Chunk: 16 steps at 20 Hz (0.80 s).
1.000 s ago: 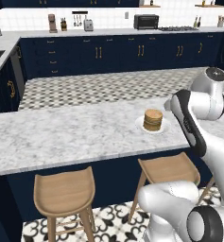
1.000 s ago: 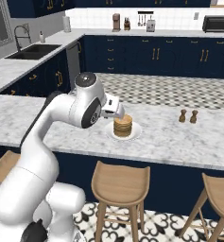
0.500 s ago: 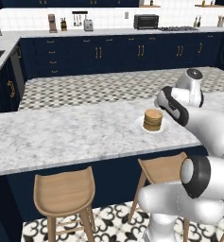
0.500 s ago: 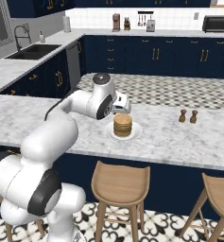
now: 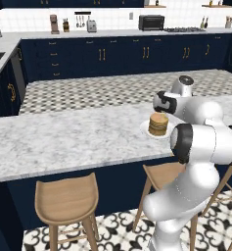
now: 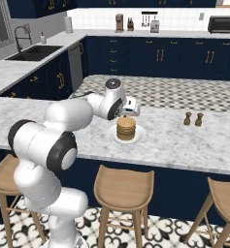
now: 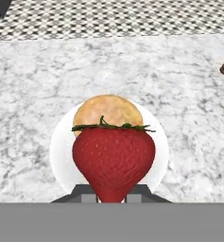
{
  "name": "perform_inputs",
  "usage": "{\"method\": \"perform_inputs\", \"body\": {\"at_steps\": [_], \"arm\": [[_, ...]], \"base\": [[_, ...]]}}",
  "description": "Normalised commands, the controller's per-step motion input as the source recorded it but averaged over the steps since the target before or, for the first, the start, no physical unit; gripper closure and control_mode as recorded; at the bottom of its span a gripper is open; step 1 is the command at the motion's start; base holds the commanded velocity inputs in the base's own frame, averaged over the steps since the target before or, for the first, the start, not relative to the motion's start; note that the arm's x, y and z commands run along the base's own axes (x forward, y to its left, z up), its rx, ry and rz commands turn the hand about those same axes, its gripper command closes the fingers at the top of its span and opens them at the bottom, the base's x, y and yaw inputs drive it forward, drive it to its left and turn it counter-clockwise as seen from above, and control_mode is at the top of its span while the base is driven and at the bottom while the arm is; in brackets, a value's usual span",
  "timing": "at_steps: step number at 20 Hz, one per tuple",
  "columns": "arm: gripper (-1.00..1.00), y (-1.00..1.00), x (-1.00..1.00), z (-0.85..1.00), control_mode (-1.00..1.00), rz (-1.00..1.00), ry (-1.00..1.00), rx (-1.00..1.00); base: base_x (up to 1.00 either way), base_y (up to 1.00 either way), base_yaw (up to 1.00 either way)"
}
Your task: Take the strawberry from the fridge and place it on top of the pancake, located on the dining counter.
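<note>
My gripper is shut on the red strawberry, which hangs tip-down between the fingers. Straight below it lies the tan pancake stack on a white plate. Seen from the base, the gripper hovers just over the pancake on the marble dining counter. From the right side the gripper sits at the pancake's upper edge. The fridge is out of view.
Two small brown shakers stand on the counter right of the plate. Wooden bar stools line the near side. Navy cabinets with a sink and a toaster oven run along the far walls.
The arm has reached further out and the hand has moved from beside the plate to over the pancake stack, with the strawberry still in its grip.
</note>
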Motion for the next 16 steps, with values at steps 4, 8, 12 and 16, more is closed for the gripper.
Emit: {"method": "perform_inputs", "body": {"at_steps": [4,8,12,16], "arm": [[1.0,-0.03,0.74,-0.16,-1.0,0.01,0.02,0.0],[1.0,0.09,0.33,-0.15,-1.0,0.0,0.03,0.0],[1.0,0.0,0.0,-0.32,-1.0,0.0,0.09,0.0],[1.0,0.17,0.04,-0.4,-1.0,0.0,0.05,0.0]], "base": [[0.0,0.0,0.0],[0.0,0.0,0.0],[0.0,0.0,0.0],[0.0,0.0,0.0]]}}
